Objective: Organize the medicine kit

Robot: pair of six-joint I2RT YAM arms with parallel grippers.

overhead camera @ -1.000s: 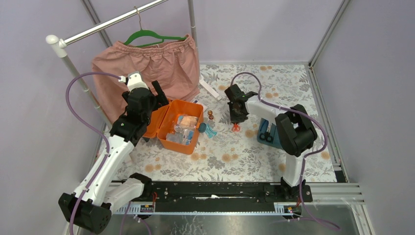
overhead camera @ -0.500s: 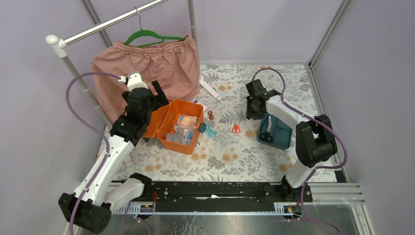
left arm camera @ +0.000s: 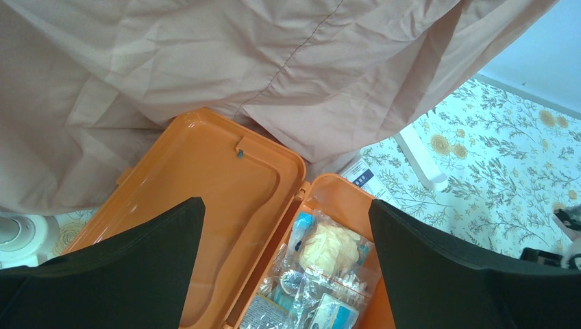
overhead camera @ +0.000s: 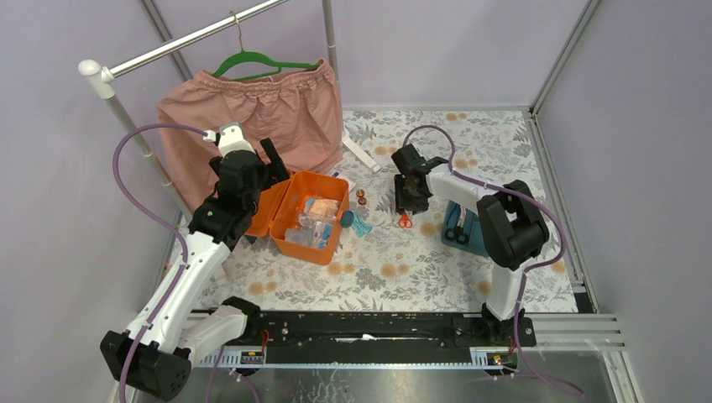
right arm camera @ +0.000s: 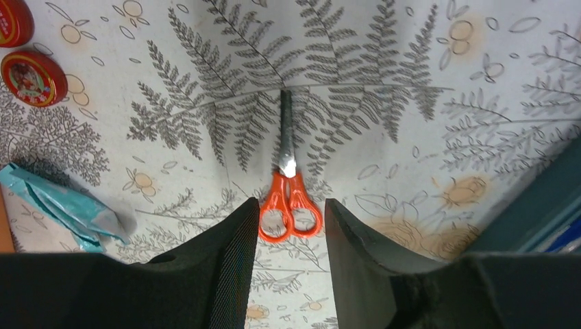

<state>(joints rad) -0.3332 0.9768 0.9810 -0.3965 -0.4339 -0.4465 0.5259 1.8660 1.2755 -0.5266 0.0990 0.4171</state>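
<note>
Fingers (right arm camera: 233,274) of the right gripper (right arm camera: 291,205) are partly spread and point down at the table. One stands on each side of the orange ring handles of a small pair of scissors (right arm camera: 288,171). The scissors lie flat on the flowered tablecloth (right arm camera: 384,82), blades closed and pointing away from the gripper. One finger is right at the edge of a ring and the other is just clear of its ring, so nothing is pinched. To the left of the scissors a crumpled teal wrapper (right arm camera: 62,205) lies on the cloth. Beyond it two round red tins (right arm camera: 31,77) sit close together. Just right of the scissors, and well apart from the box, the teal tray (overhead camera: 470,245) rests on the table with something dark-handled in it.

On the other arm, the fingers (left arm camera: 137,267) are spread wide and hold nothing. The left gripper (left arm camera: 284,205) hovers above the orange box (overhead camera: 319,253). The box sits open at the left middle of the table with its lid (left arm camera: 199,178) laid back to the left. Its base is filled with clear bags and small packets (left arm camera: 322,267). A pink garment (overhead camera: 252,117) on a green hanger (overhead camera: 260,60) hangs from a metal rail (overhead camera: 201,35) behind the box, and its hem reaches the far edge of the lid. A white strip (overhead camera: 359,154) lies on the cloth beyond the box.
</note>
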